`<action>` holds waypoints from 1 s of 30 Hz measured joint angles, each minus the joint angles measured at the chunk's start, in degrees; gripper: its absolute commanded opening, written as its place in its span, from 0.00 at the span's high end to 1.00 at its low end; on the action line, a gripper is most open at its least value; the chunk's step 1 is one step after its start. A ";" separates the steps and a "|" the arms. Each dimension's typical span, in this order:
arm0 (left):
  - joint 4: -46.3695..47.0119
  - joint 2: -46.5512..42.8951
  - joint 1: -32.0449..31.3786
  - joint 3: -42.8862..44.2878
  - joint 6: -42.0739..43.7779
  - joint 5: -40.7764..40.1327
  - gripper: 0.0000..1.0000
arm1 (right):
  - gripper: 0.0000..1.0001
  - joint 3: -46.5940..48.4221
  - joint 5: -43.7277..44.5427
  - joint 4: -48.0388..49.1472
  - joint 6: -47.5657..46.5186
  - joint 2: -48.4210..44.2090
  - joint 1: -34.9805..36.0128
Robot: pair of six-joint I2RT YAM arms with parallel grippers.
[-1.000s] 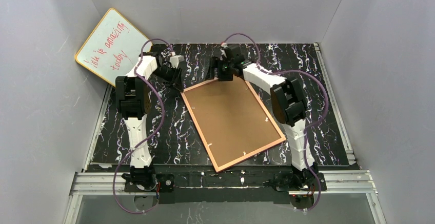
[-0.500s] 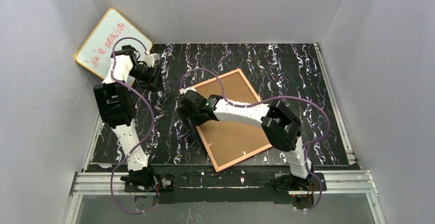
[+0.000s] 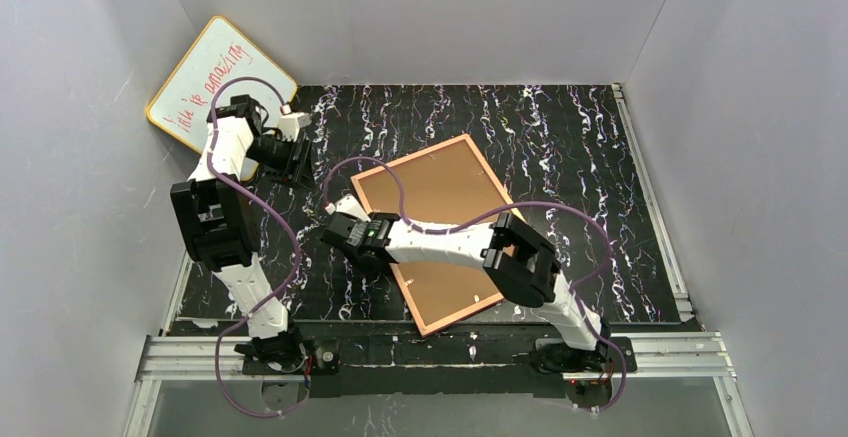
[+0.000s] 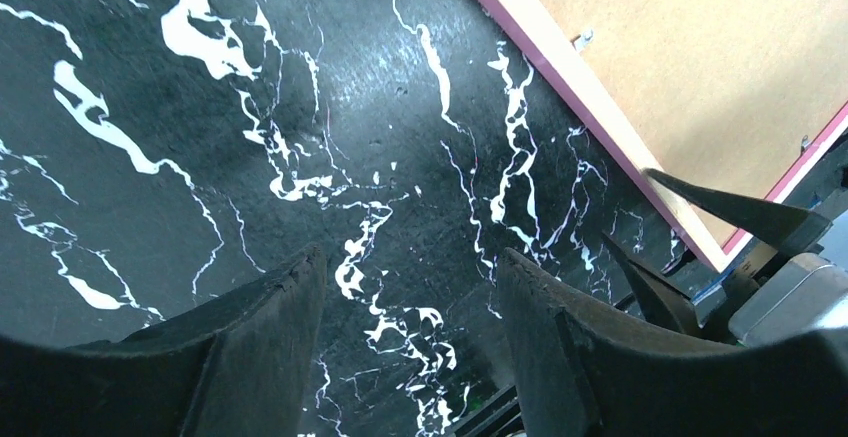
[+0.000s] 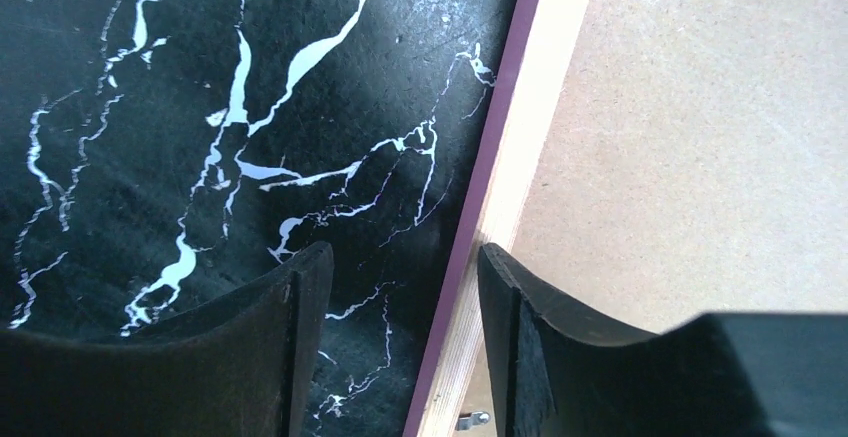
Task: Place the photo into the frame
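The frame lies face down in the middle of the table, light wood rear up, with the brown backing board in it. The photo is not in view. My right gripper is open at the frame's left edge. In the right wrist view the jaws stand either side of the pink and wood rim, the right one against it, the left one apart from it. My left gripper is open and empty over bare table left of the frame. It also shows in the left wrist view, with the frame rim at upper right.
A yellow-edged whiteboard with red writing leans in the far left corner, close behind my left arm. Grey walls enclose the black marbled table on three sides. The right arm stretches across the frame's near half.
My right gripper has swung from the frame's far edge round to its left edge, nearer me. My left arm has drawn back left toward the whiteboard. The frame has stayed put.
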 measured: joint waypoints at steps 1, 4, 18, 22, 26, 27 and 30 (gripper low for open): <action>-0.04 -0.09 0.13 -0.50 0.15 -0.20 0.39 | 0.39 0.98 0.81 -0.70 0.02 0.68 0.42; -0.31 -0.11 0.59 -1.27 0.68 -0.46 0.39 | 0.40 3.02 4.22 -2.84 0.04 2.21 1.55; -0.90 -0.15 2.25 -1.36 1.53 -0.55 0.39 | 0.46 3.06 10.19 -6.12 1.29 2.36 2.19; -0.96 -0.15 2.27 -1.36 1.68 -0.55 0.39 | 0.52 3.02 10.16 -6.10 1.27 2.73 2.19; -1.18 -0.15 2.27 -1.36 1.99 -0.55 0.39 | 0.57 1.88 10.10 -5.88 1.27 2.93 2.19; -1.22 -0.15 2.29 -1.36 2.01 -0.55 0.39 | 0.58 1.68 10.12 -5.95 1.27 2.97 2.19; -1.33 -0.15 2.29 -1.36 2.19 -0.55 0.39 | 0.67 1.53 10.43 -5.90 1.18 3.08 2.19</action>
